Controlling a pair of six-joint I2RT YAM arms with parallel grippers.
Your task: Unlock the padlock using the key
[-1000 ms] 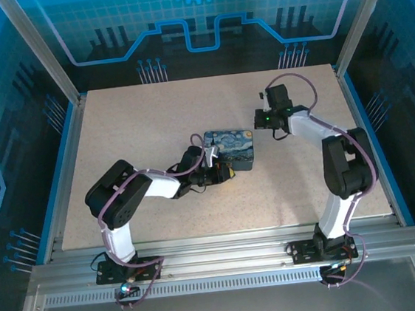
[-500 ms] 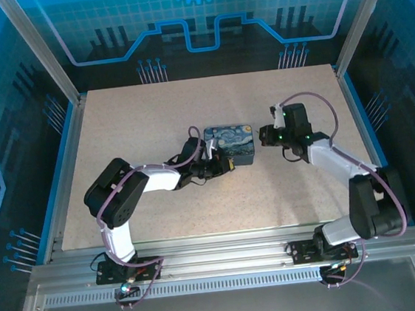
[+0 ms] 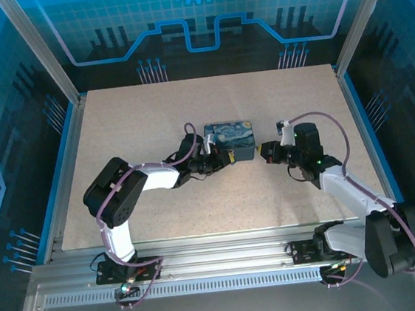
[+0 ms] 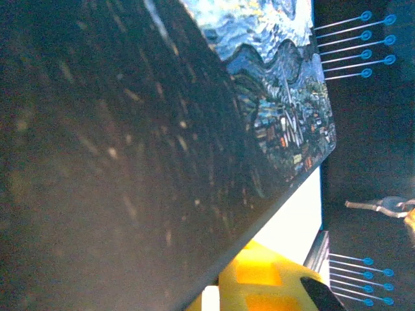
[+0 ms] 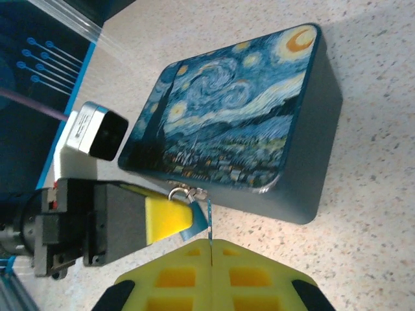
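– When you looked down from above, where did the box (image 3: pixel 230 140) sit?
– Near the middle of the desk (image 3: pixel 137 118), lid up, painted with a starry night sky. The left claw (image 3: pixel 225 159) lay close against its near left corner. The right claw (image 3: pixel 265 152) was just beside its right end.
– And the key?
– The key (image 5: pixel 209 223) was pinched edge-on between the right claw's two yellow tips, which were pressed together on it, blade pointing toward the box's side.
– Was the left claw gripping anything?
– Yes. Its yellow finger (image 5: pixel 165 217) lay just beside the box's edge, with a small silver loop (image 5: pixel 179 192) and a bluish piece (image 5: pixel 198 219) at its tip.
– The padlock?
– Whether those were the padlock, I could not tell.
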